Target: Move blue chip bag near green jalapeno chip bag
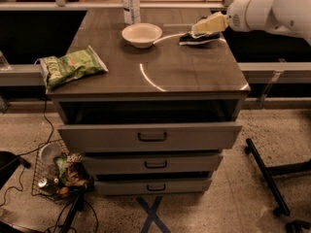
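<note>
The blue chip bag [196, 39] lies at the back right of the dark cabinet top [165, 67], mostly covered; only its lower dark edge shows. My gripper [209, 24], cream-coloured at the end of the white arm [272, 8], reaches in from the right and sits right over the bag. The green jalapeno chip bag [72, 67] lies flat at the front left corner of the top, far from the blue bag.
A white bowl [142, 34] stands left of the blue bag and a clear water bottle [130, 3] behind it. The top drawer [150, 135] is pulled out. A wire basket with trash [58, 174] and cables lie on the floor at left; a black stand leg [265, 174] at right.
</note>
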{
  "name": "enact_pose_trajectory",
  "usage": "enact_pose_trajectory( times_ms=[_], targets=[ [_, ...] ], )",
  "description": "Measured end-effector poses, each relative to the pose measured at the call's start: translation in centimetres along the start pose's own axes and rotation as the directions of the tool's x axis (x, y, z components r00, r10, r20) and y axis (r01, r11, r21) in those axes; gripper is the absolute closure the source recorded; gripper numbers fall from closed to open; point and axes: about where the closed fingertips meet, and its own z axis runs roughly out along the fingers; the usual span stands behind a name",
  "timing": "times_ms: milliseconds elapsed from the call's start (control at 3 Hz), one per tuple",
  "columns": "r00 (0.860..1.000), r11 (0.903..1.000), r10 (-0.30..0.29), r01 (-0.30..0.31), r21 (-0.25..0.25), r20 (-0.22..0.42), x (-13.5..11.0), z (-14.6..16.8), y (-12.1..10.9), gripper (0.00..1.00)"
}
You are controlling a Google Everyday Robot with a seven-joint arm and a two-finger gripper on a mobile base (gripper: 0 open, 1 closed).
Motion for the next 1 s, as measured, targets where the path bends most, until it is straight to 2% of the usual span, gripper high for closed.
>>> enact_pose_trajectory(
  times_ms=[333,1000],
  targets=[
    [0.998,0.9977,0.060,-0.059,-0.032,0.022,0.9,4.4,-1.2,0.00],
    [0.986,0.9851,0.164,-0.163,-0.054,0.011,4.6,9.7,-3.7,0.00]
  ],
)
